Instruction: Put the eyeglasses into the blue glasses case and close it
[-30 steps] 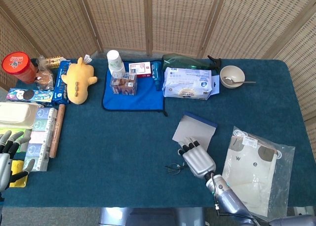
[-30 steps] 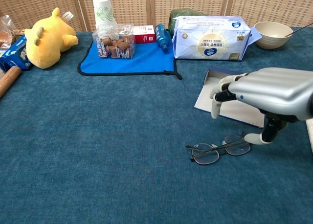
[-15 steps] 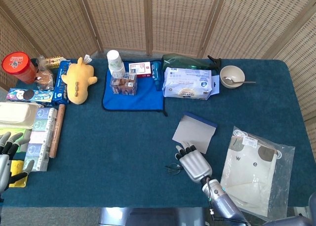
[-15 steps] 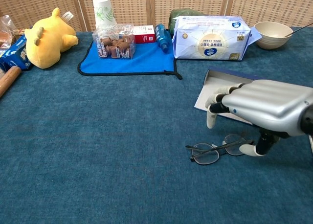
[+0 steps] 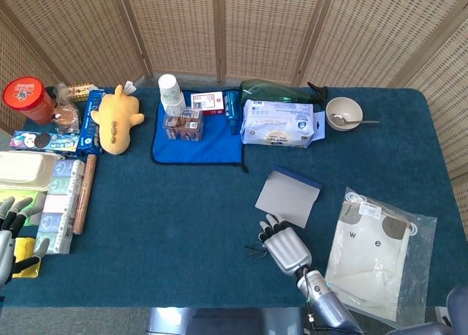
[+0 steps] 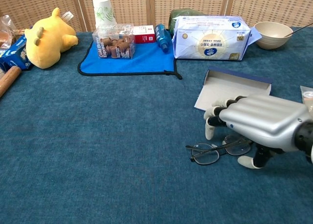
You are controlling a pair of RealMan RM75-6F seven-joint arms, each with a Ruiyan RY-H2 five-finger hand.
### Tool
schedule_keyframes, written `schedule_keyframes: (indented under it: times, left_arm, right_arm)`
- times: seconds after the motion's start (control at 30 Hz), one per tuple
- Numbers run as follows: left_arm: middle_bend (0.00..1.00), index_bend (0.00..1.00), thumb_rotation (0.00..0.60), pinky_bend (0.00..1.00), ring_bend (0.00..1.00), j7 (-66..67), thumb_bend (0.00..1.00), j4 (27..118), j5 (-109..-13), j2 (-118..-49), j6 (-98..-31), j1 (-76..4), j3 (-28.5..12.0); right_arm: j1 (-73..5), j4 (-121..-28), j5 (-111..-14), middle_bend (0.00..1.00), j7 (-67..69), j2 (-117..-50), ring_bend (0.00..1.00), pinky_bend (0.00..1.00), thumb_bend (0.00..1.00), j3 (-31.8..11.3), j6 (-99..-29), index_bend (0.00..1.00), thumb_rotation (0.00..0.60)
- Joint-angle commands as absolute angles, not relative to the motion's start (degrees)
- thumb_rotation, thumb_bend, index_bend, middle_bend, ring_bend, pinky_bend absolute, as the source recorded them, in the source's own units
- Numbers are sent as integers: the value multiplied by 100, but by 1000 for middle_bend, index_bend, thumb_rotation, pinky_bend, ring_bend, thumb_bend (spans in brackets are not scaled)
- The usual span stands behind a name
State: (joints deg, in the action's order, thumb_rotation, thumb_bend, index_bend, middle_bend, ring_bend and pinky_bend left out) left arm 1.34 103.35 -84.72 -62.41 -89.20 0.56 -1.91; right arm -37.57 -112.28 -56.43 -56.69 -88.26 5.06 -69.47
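The eyeglasses (image 6: 218,149) lie on the blue table (image 6: 112,136), with the right hand (image 6: 257,126) just above them. Its fingers (image 6: 210,129) are curled downward and apart, the thumb (image 6: 250,162) is low beside the right lens, and it holds nothing. Just behind the hand, the open glasses case (image 6: 230,84) lies flat. The left hand (image 5: 10,232) hovers over the table's far left edge, fingers spread, holding nothing.

Eyeglasses (image 6: 213,151) lie folded just before the open blue case (image 6: 234,85).
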Motion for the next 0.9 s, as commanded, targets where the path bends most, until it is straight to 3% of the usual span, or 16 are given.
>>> schedule_keyframes:
  times: [0.03,0.4,0.9]
  left_arm:
    - [156,232,600,0,8,119,295,10322,-8467,-6236,-8931,65,-195]
    - [144,229,600,0,5,50,296,10255,-8433,-6238,-8949,94,-194]
    - [137,217,600,0,0,-68,295,10166,-8443,-6239,-9061,163,-208]
  right_arm:
    - [-3757,-11162,-5666,163,-5627,-8881,42,136,297,493,-6907,298,600]
    - [-3834,-11008,-5612,192,-5533,-9021,74,142,323,362,-6729,335,600]
    - [-3942,-10827,-5697,305,-5188,-9134,202,216,340,163,-6519,478,600]
